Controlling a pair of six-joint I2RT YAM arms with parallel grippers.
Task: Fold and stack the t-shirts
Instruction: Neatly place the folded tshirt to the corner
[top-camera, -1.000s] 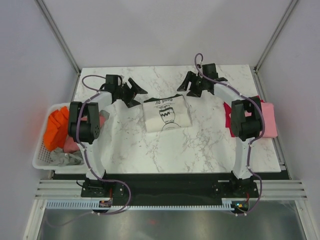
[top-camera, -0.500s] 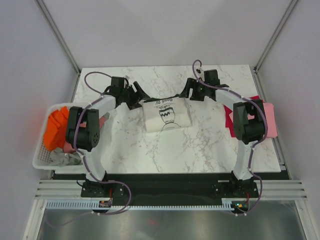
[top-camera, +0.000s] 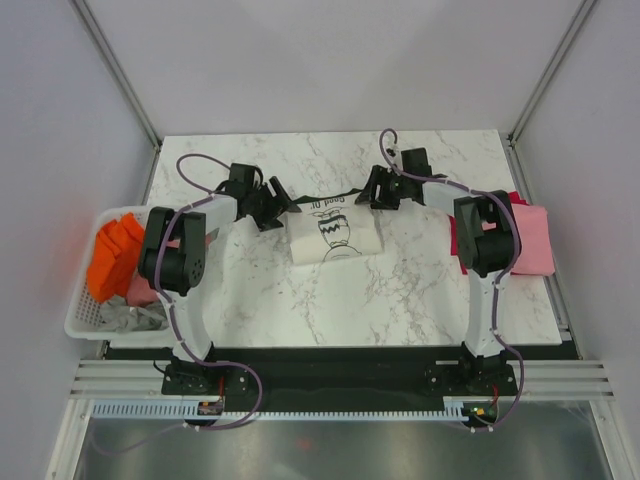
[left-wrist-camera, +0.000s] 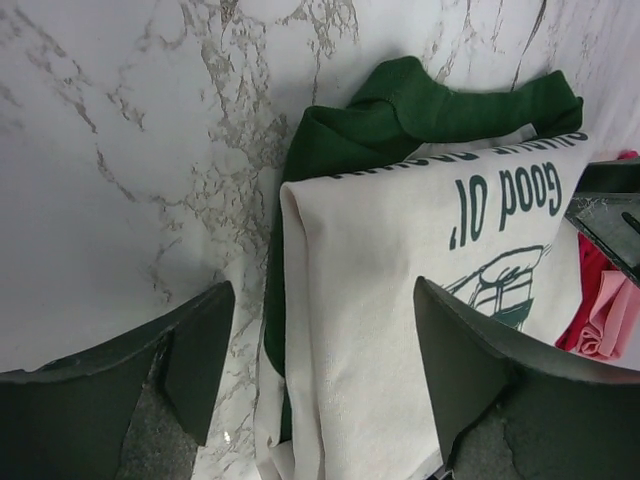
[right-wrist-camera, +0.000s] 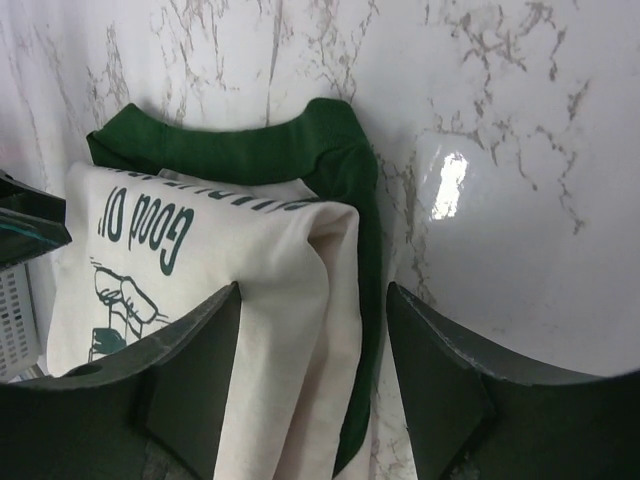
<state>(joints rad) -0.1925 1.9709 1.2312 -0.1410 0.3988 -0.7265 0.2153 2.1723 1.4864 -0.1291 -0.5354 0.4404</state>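
While the folded cream shirt (top-camera: 333, 228) lies print-up just past the middle of the table (top-camera: 400, 290), toward 12 o'clock, both arms reach its far corners. At its 10 o'clock corner the left gripper (top-camera: 278, 208) holds its jaws wide apart astride the cloth edge and green sleeve (left-wrist-camera: 400, 110), clamping nothing. At 1 o'clock the right gripper (top-camera: 368, 195) is spread likewise. A pink shirt (top-camera: 538, 240) and a crimson shirt (top-camera: 457, 250) lie at the table's 3 o'clock edge. An orange shirt (top-camera: 115, 255) sits in the basket (top-camera: 80, 330) at 9 o'clock.
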